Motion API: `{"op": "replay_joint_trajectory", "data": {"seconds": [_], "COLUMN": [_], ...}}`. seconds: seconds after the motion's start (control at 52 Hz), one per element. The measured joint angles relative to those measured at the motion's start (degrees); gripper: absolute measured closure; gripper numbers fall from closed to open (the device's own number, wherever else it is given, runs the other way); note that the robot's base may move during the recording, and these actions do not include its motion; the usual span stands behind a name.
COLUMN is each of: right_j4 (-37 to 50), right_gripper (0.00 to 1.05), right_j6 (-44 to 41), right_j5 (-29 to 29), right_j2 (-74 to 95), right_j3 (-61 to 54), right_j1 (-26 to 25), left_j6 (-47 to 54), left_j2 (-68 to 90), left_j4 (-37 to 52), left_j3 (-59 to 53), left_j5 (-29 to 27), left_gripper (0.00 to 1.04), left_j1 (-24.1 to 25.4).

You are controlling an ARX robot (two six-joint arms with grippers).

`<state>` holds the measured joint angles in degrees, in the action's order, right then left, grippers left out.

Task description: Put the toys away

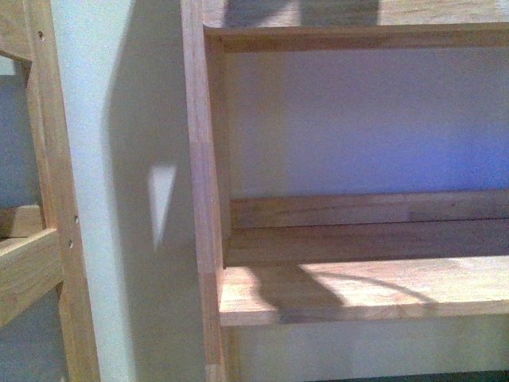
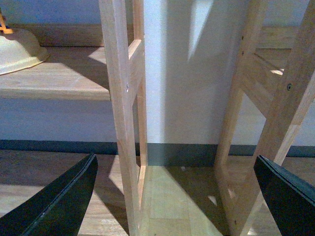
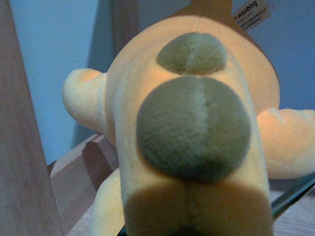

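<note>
Plush toy [image 3: 192,132] fills the right wrist view, close against the right claw (grip unclear), beside a wooden shelf [image 1: 358,290]; left claw [image 2: 172,196] gapes wide, holding nothing.

We see a shelf [image 1: 358,286] of pale, matt wood with visible grain and jointed strips; its upright post [image 1: 203,199] has the same unvarnished look. The wall [image 1: 374,119] behind it is smooth and matt. At ten o'clock in the left wrist view sits a cream bowl-like thing [image 2: 17,51] with a smooth, faintly glossy surface. The left claw [image 2: 174,196] has black, matt, plastic-looking fingers [image 2: 59,201]. The plush toy [image 3: 197,147] is soft, fuzzy yellow-orange cloth with two brownish, short-piled patches, and bears a paper-like tag [image 3: 252,12].
</note>
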<state>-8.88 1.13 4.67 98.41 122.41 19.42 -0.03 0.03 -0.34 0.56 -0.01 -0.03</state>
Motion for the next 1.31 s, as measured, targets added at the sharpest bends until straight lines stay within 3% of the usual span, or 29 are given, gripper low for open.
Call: {"op": "replay_joint_trajectory", "data": {"seconds": [0.115,0.25,0.48,0.673,1.307], "right_j4": [-2.1,-5.2,-6.7,-7.0,-10.3], "right_gripper": [0.97,0.97,0.97,0.97,0.97], "right_j6": [3.6,9.7,19.2,25.3,26.6], "right_j5": [-0.7,-5.3,-12.0,-14.4,-17.8], "right_j2": [2.8,5.0,5.3,5.3,9.5], "right_j3": [3.0,6.2,6.6,6.5,10.7], "right_j1": [-0.6,-1.2,-1.3,-1.8,-6.1], "left_j6": [0.0,0.0,0.0,0.0,0.0], "left_j2": [0.0,0.0,0.0,0.0,0.0], "left_j4": [0.0,0.0,0.0,0.0,0.0], "left_j3": [0.0,0.0,0.0,0.0,0.0], "left_j5": [0.0,0.0,0.0,0.0,0.0], "left_gripper": [0.06,0.06,0.06,0.06,0.06], "left_j1": [0.0,0.0,0.0,0.0,0.0]}}
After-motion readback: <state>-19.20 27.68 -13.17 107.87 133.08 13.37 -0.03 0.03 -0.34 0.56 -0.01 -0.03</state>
